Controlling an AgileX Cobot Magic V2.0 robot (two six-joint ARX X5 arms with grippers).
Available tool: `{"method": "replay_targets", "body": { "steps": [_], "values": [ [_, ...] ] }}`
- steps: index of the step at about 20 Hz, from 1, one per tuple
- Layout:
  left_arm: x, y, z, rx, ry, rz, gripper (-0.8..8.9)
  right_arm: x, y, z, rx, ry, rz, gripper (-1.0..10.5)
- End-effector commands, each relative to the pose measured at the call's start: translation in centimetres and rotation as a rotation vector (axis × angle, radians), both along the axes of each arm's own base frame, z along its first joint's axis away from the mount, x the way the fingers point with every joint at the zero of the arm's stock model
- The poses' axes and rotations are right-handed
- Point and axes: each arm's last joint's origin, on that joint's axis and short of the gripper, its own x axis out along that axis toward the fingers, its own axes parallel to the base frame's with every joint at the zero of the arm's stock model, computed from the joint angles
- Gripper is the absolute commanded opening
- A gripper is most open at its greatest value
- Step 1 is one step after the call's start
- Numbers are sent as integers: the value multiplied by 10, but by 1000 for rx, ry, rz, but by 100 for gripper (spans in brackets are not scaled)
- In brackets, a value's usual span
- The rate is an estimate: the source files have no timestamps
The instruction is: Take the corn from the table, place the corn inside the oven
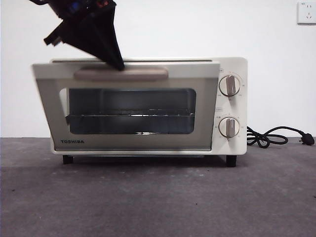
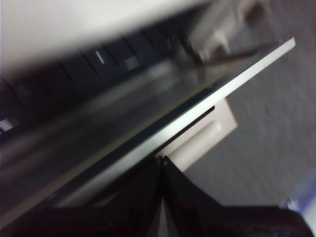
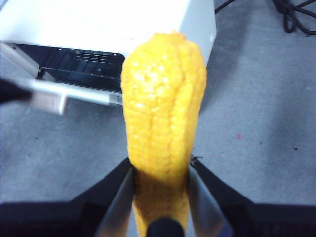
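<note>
The cream-white oven (image 1: 232,113) stands on the dark grey table (image 1: 158,197). Its glass door (image 1: 49,113) leans partly open at the top. My left gripper (image 1: 118,64) reaches down from the upper left, its shut tips hooked at the door's top edge just behind the beige handle (image 1: 138,74). The left wrist view shows those tips (image 2: 160,159) against the door's edge (image 2: 222,89). My right gripper (image 3: 160,170), out of the front view, is shut on the yellow corn (image 3: 163,98). It holds the cob above the table, with the oven (image 3: 148,19) beyond.
A black cord (image 1: 271,136) lies coiled on the table right of the oven. A wall socket (image 1: 306,12) sits at the upper right. A wire rack (image 1: 128,113) shows inside the oven. Two knobs (image 1: 229,85) are on its right panel.
</note>
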Motion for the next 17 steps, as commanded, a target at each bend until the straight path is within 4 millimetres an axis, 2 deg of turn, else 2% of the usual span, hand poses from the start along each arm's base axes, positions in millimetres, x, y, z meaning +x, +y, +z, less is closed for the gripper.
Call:
{"method": "replay_targets", "body": {
  "steps": [1, 7, 10, 14, 17],
  "values": [
    [-1, -3, -29, 116, 90, -8, -6, -1, 0, 2, 5, -12, 3, -12],
    [-19, -17, -31, 158, 139, -81, -6, -2, 2, 2, 45, -5, 61, -12],
    [-26, -21, -25, 141, 112, -108, -6, -3, 3, 3, 76, -8, 110, -12],
    [-39, -14, -2, 66, 56, -119, -6, -3, 5, 3, 112, -10, 158, -12],
    [-54, -2, 23, -16, -29, -107, -6, -4, 7, 5, 167, -16, 227, -12]
  ]
}}
